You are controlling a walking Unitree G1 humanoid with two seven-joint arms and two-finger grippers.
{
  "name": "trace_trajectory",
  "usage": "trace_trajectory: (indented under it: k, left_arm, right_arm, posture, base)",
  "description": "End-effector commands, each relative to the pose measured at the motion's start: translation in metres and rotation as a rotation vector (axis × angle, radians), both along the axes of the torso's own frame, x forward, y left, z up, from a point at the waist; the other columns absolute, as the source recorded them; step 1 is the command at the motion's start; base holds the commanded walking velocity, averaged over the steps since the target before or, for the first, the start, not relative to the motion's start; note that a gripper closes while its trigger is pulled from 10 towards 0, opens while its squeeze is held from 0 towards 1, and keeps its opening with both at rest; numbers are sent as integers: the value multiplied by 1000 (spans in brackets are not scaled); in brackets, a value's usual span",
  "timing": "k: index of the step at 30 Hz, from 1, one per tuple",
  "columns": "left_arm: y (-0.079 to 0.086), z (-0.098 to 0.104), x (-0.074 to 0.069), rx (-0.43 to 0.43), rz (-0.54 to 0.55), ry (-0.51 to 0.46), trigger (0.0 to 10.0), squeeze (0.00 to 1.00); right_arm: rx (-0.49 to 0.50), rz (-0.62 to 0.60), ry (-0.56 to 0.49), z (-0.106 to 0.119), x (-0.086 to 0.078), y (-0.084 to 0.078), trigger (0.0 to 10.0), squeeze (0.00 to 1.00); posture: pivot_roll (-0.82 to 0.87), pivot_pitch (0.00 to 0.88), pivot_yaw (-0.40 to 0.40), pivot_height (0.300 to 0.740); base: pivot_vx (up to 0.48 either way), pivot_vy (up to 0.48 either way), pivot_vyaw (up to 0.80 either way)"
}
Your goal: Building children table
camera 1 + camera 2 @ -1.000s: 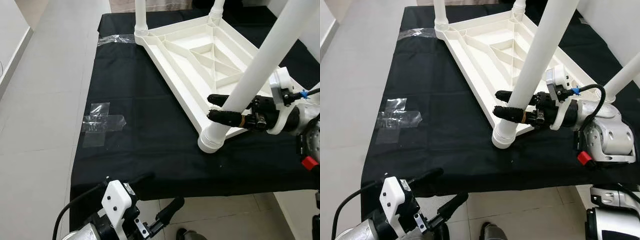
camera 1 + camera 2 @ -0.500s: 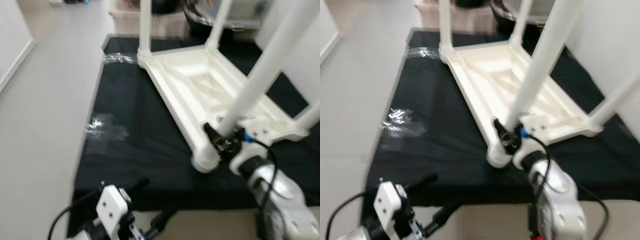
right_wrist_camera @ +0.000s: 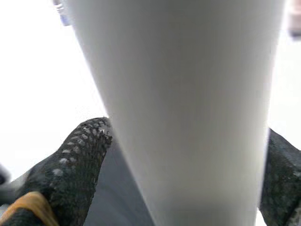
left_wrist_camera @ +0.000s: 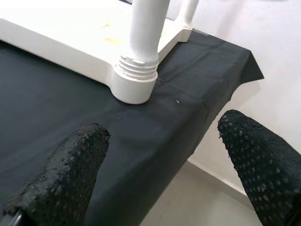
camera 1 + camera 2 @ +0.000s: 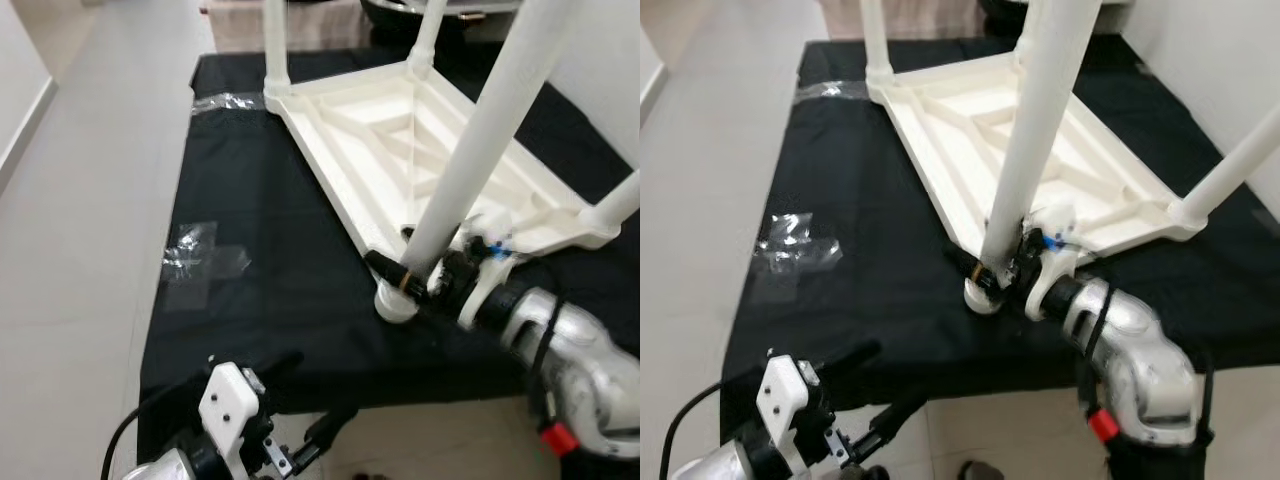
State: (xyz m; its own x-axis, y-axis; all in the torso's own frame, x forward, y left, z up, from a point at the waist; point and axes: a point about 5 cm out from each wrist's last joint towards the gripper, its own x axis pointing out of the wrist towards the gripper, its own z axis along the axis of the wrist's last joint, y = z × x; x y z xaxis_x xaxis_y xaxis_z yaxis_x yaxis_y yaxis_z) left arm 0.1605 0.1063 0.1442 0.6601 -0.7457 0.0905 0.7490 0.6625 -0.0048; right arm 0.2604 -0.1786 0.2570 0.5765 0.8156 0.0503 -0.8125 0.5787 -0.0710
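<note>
Currently one white plastic table top (image 5: 400, 130) lies upside down on a black cloth (image 5: 270, 270) spread over a raised work table, ribbed underside up. Four white legs counted, standing up from the corners: near leg (image 5: 480, 140) at 6 o'clock of the top, one at 10 o'clock (image 5: 272, 45), one at 12 o'clock (image 5: 432, 35), one at 3 o'clock (image 5: 618, 200). Right gripper (image 5: 1002, 262) is open around the near leg just above its socket, one black finger on either side of the tube; the right wrist view shows a gap between the left finger and the leg. Left gripper (image 5: 300, 410) hangs low off the cloth's near edge, at 7 o'clock of the table, fingers spread wide, holding nothing. One crossed patch of clear tape (image 5: 200, 255) sits on the cloth at 9 o'clock; a second strip (image 5: 228, 102) lies near the far corner.
</note>
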Motion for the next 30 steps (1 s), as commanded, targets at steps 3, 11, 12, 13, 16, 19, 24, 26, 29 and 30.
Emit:
trace_trajectory:
  k: [3, 11, 12, 13, 16, 19, 24, 26, 29, 30]
  left_arm:
    - [-1, -2, -3, -1, -7, 14, 10000, 0]
    - [0, -2, -4, 3, -7, 14, 10000, 0]
    - [-1, -2, -4, 4, -8, 14, 10000, 0]
    - [-1, -2, -4, 4, -8, 14, 10000, 0]
    - [-2, -2, -6, 6, -8, 14, 10000, 0]
    - [-2, -1, -6, 6, -5, 13, 10000, 0]
    - [-2, -1, -6, 7, -5, 13, 10000, 0]
    - [-2, -1, -6, 7, -6, 14, 10000, 0]
    - [0, -2, -6, 6, -3, 16, 10000, 0]
    - [1, -2, -5, 6, 0, 17, 10000, 0]
  right_arm:
    - [-39, 168, 27, -1, -3, -5, 10000, 0]
    - [-57, 238, -13, 11, 16, -12, 10000, 0]
    - [-50, 248, -14, 11, 20, -13, 5490, 0]
    - [-50, 248, -14, 11, 20, -13, 5490, 0]
    - [-31, 261, 3, 9, 24, -17, 0, 0]
    - [-31, 268, 7, 6, 22, -18, 0, 0]
    - [-38, 281, 8, 3, 21, -21, 0, 0]
    - [-42, 260, 17, -1, 19, -23, 0, 0]
    - [-38, -95, 124, -35, 29, -19, 0, 0]
    - [-49, -346, 190, -56, 32, -17, 0, 0]
  posture:
    - [16, 189, -8, 740]
    - [33, 195, -3, 740]
    - [39, 198, -6, 740]
    - [39, 198, -6, 740]
    - [47, 201, -10, 740]
    - [46, 206, -6, 740]
    - [45, 207, -6, 740]
    - [36, 207, -7, 740]
    - [14, 201, -28, 740]
    - [10, 201, -26, 740]
  base:
    - [0, 0, 0]
    - [0, 0, 0]
    - [0, 0, 0]
    - [0, 0, 0]
    - [0, 0, 0]
    - [0, 0, 0]
    - [0, 0, 0]
    - [0, 0, 0]
    - [0, 0, 0]
    - [0, 0, 0]
